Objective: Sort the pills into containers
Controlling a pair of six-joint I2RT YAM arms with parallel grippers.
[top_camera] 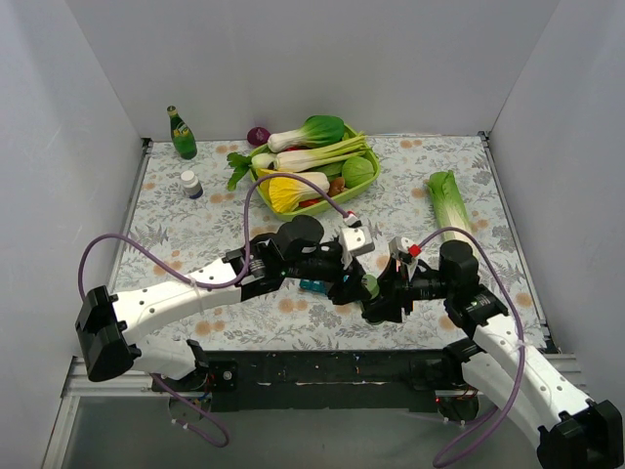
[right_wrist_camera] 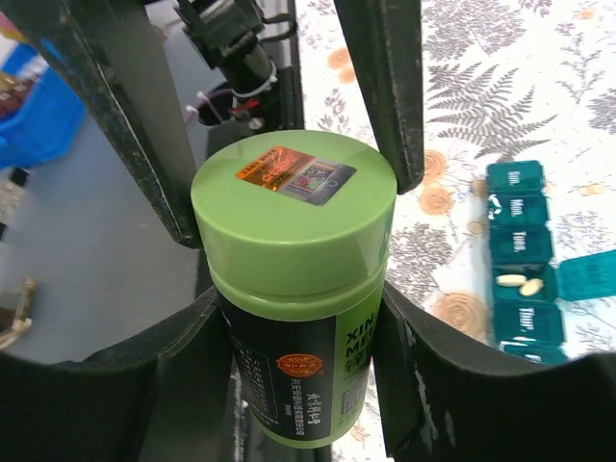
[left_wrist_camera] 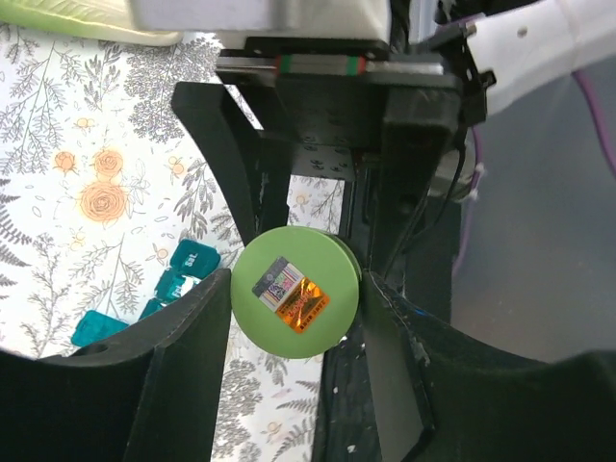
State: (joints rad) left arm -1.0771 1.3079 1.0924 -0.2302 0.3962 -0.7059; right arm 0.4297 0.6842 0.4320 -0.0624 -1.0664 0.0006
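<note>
The right gripper clasps the bottle; the left gripper pinches its cap between both fingers. We judge uncapping to be the step in hand; next we twist the cap free.

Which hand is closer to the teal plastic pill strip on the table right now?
Left. The left hand, closed on the lid of the green-capped bottle, is beside and above the teal plastic pill strip; the right hand grips that bottle on its far side.
</note>
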